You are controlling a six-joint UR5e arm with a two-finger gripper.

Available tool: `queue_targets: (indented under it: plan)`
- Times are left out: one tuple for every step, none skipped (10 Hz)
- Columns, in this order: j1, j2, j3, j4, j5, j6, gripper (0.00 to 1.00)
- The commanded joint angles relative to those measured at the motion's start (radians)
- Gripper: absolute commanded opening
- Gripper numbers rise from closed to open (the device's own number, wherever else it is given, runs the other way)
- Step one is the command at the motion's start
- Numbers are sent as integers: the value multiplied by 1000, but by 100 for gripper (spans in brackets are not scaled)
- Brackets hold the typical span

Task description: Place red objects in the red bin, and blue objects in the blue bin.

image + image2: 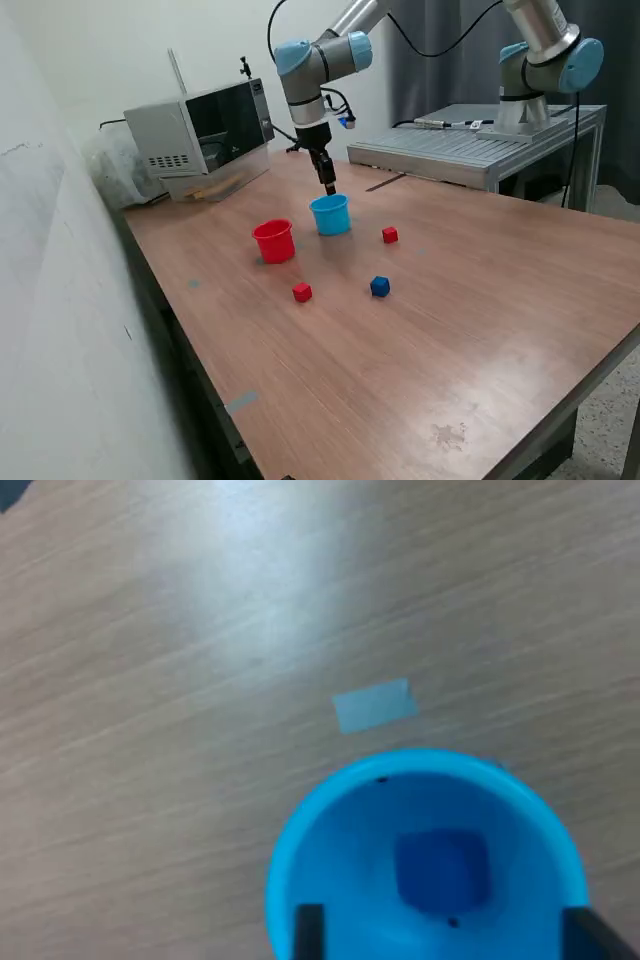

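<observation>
The light blue cup [331, 215] stands upright on the wooden table [450, 330], with the red cup [273, 241] beside it toward the exterior view's left. My gripper [329, 187] hangs just above the blue cup's rim. In the wrist view the gripper [445, 935] is open over the blue cup [330, 850], fingertips [308, 930] wide apart and empty. One dark blue cube [440, 870] lies at the cup's bottom. On the table lie another blue cube [379, 287] and two red cubes [389, 235] [302, 292].
A microwave-like appliance [200, 130] stands at the back of the table. A grey metal platform [470, 150] carries a second arm's base [540, 70]. A wall runs along the exterior view's left. A small tape patch [375, 705] lies near the blue cup.
</observation>
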Motion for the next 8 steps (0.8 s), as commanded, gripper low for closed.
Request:
queue_targets:
  plan:
    - [62, -7, -44, 4, 6, -9, 100]
    - [96, -19, -75, 4, 19, -42, 100]
    - [149, -25, -108, 4, 90, -106, 100]
    - [201, -27, -145, 3, 183, -192, 100]
    - [218, -27, -164, 1, 198, -202, 100]
    - [243, -16, -182, -2, 212, -211, 100]
    - [264, 4, -199, -2, 238, -231, 100]
    - [295, 36, -219, -2, 244, -245, 100]
